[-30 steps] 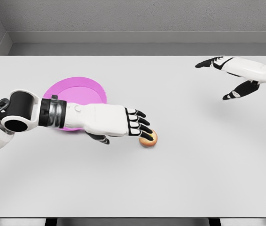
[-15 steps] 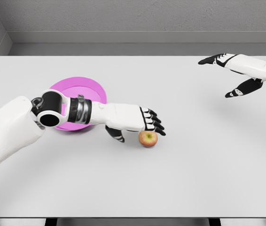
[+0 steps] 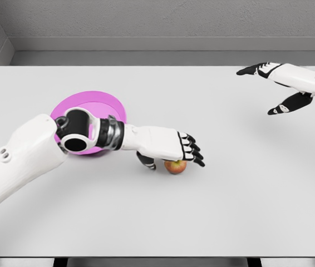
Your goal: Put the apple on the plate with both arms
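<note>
Light is bright, even and diffuse, as if from overhead, with no glare on the pale bench. Shadows are soft and faint: a blurred grey patch lies beneath the left arm, a dim one on the bench below the right robot hand. Focus is uniform from near to far. Edges stay straight, with slight compression softness.

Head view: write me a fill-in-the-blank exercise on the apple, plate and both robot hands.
1. The left robot hand hovers directly over the ____.
2. The plate is coloured ____.
3. The apple rests on the ____, not on the plate.
4. The right robot hand, fingers spread, holds ____.

Missing words: apple; pink; table; nothing
</note>
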### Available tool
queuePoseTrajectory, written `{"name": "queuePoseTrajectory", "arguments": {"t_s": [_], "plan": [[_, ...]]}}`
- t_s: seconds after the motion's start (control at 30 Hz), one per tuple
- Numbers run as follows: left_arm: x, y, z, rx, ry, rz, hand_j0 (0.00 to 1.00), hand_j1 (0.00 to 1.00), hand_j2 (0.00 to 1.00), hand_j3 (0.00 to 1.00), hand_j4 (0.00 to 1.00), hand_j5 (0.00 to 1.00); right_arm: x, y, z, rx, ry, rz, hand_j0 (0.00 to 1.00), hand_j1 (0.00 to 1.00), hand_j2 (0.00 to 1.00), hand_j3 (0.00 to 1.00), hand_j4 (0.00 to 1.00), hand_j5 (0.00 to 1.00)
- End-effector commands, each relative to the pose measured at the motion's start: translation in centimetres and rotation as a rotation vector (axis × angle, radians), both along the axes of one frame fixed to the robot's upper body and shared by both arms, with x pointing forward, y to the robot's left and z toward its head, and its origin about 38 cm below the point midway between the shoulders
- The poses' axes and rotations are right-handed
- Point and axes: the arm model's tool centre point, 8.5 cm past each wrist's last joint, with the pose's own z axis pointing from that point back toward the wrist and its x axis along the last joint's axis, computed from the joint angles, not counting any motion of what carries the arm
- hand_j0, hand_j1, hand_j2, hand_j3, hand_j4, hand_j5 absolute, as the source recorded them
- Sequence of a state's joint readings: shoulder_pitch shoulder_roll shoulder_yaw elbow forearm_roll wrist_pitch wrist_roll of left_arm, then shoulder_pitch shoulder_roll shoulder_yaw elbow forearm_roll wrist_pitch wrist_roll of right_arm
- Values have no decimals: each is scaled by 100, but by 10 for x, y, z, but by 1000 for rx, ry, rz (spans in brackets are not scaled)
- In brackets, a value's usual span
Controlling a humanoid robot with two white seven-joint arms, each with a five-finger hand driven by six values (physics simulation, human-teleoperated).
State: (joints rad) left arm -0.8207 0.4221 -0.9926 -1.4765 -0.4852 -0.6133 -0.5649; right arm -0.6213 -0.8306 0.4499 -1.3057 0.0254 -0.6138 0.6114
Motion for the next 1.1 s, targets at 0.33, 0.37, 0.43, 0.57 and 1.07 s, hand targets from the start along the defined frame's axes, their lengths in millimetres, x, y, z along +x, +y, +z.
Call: {"name": "queuePoseTrajectory", "arguments": {"t_s": [0.33, 0.37, 0.43, 0.57, 1.07], "plan": [[0, -5, -2, 28, -43, -5, 97, 97, 97, 97, 97, 97, -1, 0, 0, 7, 3, -2, 100, 100, 100, 100, 100, 100], [0, -5, -2, 28, -43, -5, 97, 97, 97, 97, 97, 97, -1, 0, 0, 7, 3, -2, 100, 100, 100, 100, 100, 100], [-2, -6, -5, 35, -39, -12, 95, 95, 95, 95, 95, 95, -1, 0, 0, 7, 3, -2, 100, 100, 100, 100, 100, 100], [-2, -6, -9, 53, -45, -14, 94, 94, 94, 94, 94, 94, -1, 0, -1, 7, 5, -2, 100, 100, 100, 100, 100, 100], [-5, -8, -14, 68, -42, -25, 87, 87, 87, 87, 87, 87, -3, -4, -4, -1, 14, -9, 100, 100, 100, 100, 100, 100]]}}
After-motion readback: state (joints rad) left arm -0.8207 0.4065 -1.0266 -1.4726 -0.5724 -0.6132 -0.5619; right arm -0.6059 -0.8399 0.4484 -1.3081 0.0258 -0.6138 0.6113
